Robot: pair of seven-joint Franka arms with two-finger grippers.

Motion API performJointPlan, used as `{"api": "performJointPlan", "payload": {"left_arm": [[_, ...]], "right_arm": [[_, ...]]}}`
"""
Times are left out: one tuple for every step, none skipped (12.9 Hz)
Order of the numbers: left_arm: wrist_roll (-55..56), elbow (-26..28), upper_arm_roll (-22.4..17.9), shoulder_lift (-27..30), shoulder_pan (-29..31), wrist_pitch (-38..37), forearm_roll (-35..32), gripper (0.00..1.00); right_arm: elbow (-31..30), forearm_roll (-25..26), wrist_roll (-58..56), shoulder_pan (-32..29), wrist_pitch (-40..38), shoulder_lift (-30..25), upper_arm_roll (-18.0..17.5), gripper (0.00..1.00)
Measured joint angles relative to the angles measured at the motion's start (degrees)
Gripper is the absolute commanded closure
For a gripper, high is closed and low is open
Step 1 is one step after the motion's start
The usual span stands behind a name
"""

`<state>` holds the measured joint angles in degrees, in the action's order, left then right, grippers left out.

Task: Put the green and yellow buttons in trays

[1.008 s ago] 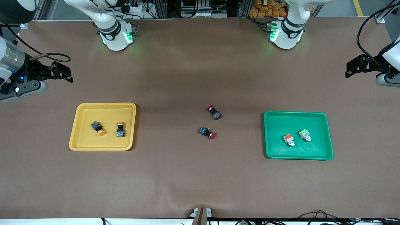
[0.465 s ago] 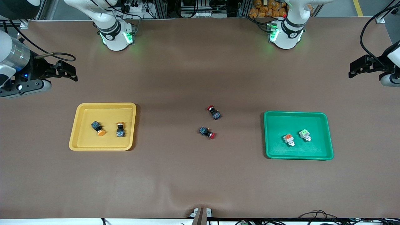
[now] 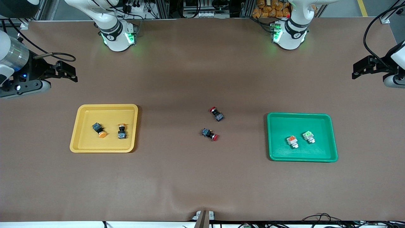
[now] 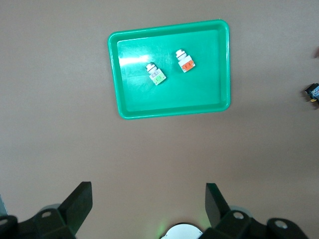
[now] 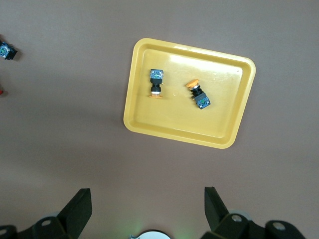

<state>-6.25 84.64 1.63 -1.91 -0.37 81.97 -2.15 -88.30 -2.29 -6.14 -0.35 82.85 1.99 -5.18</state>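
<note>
We see the yellow tray (image 3: pixel 104 108) lying toward the right arm's end of the table (image 3: pixel 177 177), with both yellow-capped buttons in it: one (image 3: pixel 99 129) lying on its side, the other (image 3: pixel 121 131) just beside it, apart from it. The green tray (image 3: pixel 300 117) lies toward the left arm's end and holds the two pale buttons, one with an orange block (image 3: pixel 292 141) and one with a green block (image 3: pixel 308 136), close together without touching. Between the trays, near the middle of the table, two red-capped buttons (image 3: pixel 216 113) (image 3: pixel 210 134) lie on the bare surface.

We find the right claw (image 3: pixel 65 72) up in the air at the edge of the table at the right arm's end, released and holding nothing. The left claw (image 3: pixel 364 67) hangs over the edge at the left arm's end, likewise spread wide and empty. Each wrist view looks straight down on its own tray.
</note>
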Motion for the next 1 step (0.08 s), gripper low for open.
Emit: {"api": "performJointPlan", "payload": {"left_arm": [[0.22,0.00,0.00,0.00,-0.02,0.00,0.00,0.00]], "right_arm": [[0.00,0.00,-0.06,-0.41,-0.07,0.00,0.39,0.00]]}}
